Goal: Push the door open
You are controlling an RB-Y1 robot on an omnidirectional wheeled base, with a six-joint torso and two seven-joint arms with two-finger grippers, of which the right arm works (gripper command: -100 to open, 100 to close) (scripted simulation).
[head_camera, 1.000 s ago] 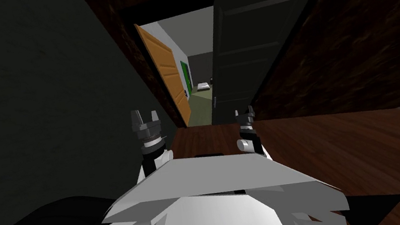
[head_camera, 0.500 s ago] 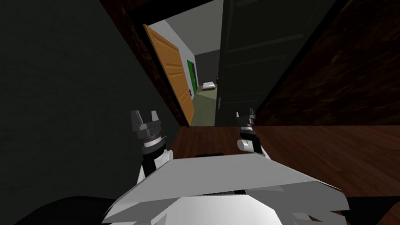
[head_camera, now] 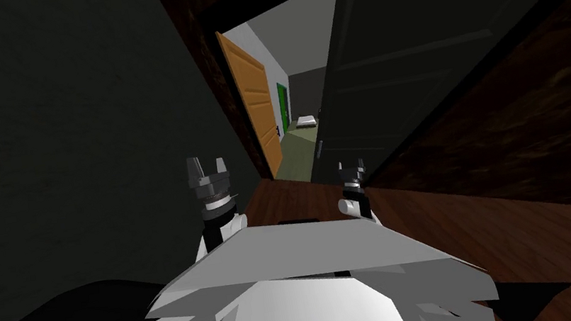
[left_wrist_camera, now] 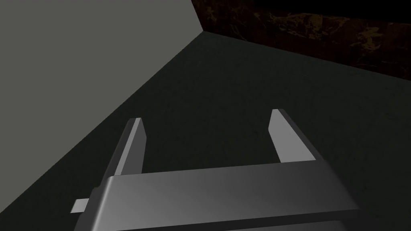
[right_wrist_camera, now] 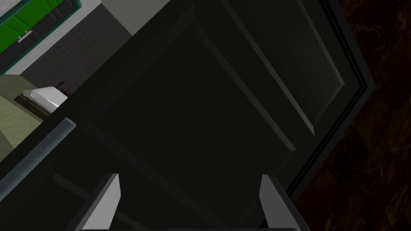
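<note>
The door fills the upper right of centre in the head view, just above and beyond the right gripper, which sits small at the door's lower corner. In the right wrist view the door lies straight ahead of the right gripper. Its fingers are spread wide and grasp nothing, and whether they touch the panel I cannot tell.

The door is very dark, with raised rectangular panels and a stepped frame, and it is set in a dark brown mottled wall. It stands ajar. The gap to its left shows a lit passage with an orange door, a green door and a small white object far back.

The left gripper is left of centre before a dark wall, fingers apart and empty.
</note>
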